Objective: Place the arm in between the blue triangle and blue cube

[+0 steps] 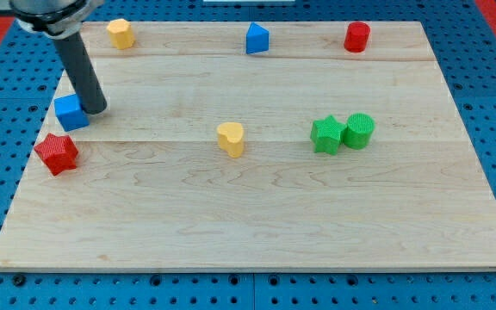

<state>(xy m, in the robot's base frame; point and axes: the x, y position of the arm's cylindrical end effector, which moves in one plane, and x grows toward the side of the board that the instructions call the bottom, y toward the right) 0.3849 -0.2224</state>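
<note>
1. The tool is a plain dark rod with no jaws, so there is nothing to open, close or grip. Its tip (96, 110) rests on the table (257, 224) near the left edge, touching or just beside the right side of the blue cube (71, 112).
2. The blue triangle (257, 39) stands at the top edge, near the middle, well apart from the cube.
3. I judge the tip is already on the cube's triangle-facing side, which suits the task, yet it hugs the cube rather than sitting midway.
4. Other blocks lie off that line: a yellow block (120, 33) at the top left, a red cylinder (356, 36) at the top right, a red star (56, 153) by the left edge, a yellow heart (230, 138) in the middle, and a green star (326, 135) touching a green cylinder (359, 130).
5. The arm's upper part is cut off at the top left corner, and whether tip and cube truly touch is hard to tell.
</note>
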